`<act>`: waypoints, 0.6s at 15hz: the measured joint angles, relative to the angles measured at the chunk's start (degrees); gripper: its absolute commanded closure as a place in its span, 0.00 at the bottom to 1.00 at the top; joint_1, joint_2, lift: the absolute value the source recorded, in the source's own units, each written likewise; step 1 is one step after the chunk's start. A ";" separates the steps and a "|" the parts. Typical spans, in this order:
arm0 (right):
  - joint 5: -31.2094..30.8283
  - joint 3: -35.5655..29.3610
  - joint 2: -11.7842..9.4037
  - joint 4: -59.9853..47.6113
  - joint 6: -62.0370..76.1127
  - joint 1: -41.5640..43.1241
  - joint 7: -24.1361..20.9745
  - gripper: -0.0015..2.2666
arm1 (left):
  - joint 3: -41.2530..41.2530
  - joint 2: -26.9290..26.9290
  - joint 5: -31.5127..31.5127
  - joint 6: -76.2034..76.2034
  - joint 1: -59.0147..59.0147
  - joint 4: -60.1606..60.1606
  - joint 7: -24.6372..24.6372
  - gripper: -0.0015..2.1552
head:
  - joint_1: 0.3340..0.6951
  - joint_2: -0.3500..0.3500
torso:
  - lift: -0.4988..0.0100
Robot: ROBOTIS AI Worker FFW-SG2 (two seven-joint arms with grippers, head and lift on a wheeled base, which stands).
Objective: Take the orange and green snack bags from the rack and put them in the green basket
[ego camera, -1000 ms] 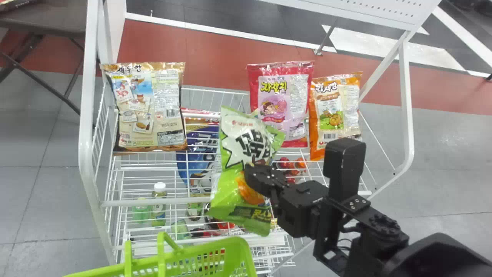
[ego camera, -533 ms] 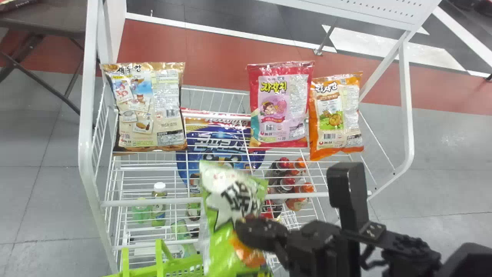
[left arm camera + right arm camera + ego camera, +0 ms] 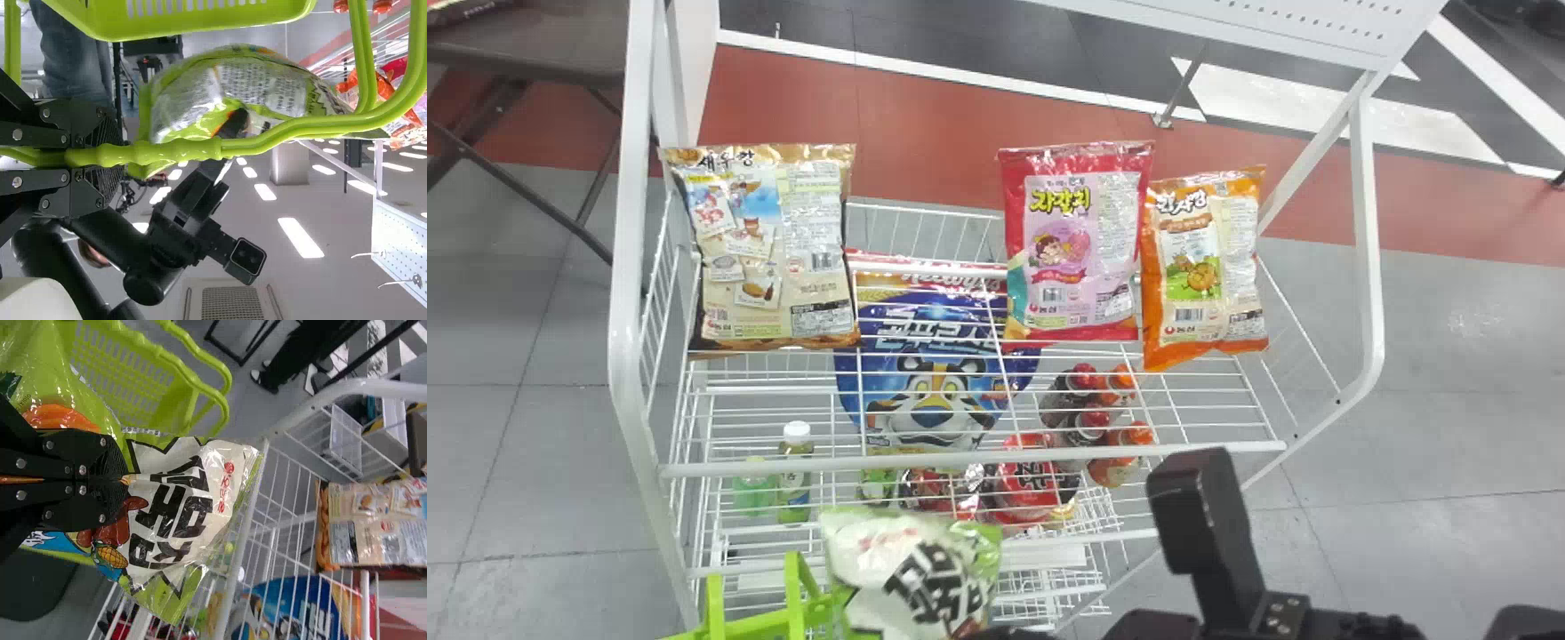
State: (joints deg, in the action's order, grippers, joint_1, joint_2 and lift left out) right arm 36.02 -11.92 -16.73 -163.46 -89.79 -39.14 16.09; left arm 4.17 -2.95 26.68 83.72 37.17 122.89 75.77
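Observation:
My right gripper [image 3: 1009, 633], low in the head view, is shut on the green snack bag [image 3: 911, 569], which hangs beside the green basket [image 3: 760, 625]. In the right wrist view the right gripper [image 3: 125, 480] pinches the middle of the green bag [image 3: 180, 513], with the basket [image 3: 123, 377] behind it. The left gripper [image 3: 115, 157] is shut on the basket's handle [image 3: 280, 133] in the left wrist view, the green bag [image 3: 247, 87] beyond. On the rack's top shelf, at the right, leans the orange snack bag [image 3: 1200, 267].
A red-pink bag [image 3: 1076, 240] stands left of the orange one, and a tan bag [image 3: 769, 244] is at the shelf's left. White rack posts [image 3: 630, 311] and the front rail [image 3: 960, 460] border the shelf. Bottles and other packs lie on lower shelves.
The right arm has drawn the green bag back from above the rack, down and to the left in the head view, toward the basket. The bags on the top shelf have stayed put.

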 measured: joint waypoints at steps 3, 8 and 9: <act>-2.18 6.41 -0.05 1.88 0.00 -0.39 -0.37 0.99 | -0.04 0.27 -0.28 -0.13 0.18 0.24 0.32 1.00 | 1.00 0.00 | 0.98; -12.08 20.32 -1.65 10.86 0.00 -0.03 -0.93 0.99 | -0.19 0.28 -0.40 -0.44 0.45 0.57 0.51 1.00 | 1.00 0.00 | 0.98; -13.26 21.71 -1.84 12.98 0.00 0.29 -1.06 0.99 | -0.26 0.29 -0.41 -0.44 0.46 0.58 0.63 1.00 | 1.00 0.00 | 0.98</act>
State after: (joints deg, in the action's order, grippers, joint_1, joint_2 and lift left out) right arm 22.76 9.79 -18.56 -150.47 -89.78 -38.85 15.03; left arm 3.91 -2.66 26.28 83.28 37.63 123.47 76.41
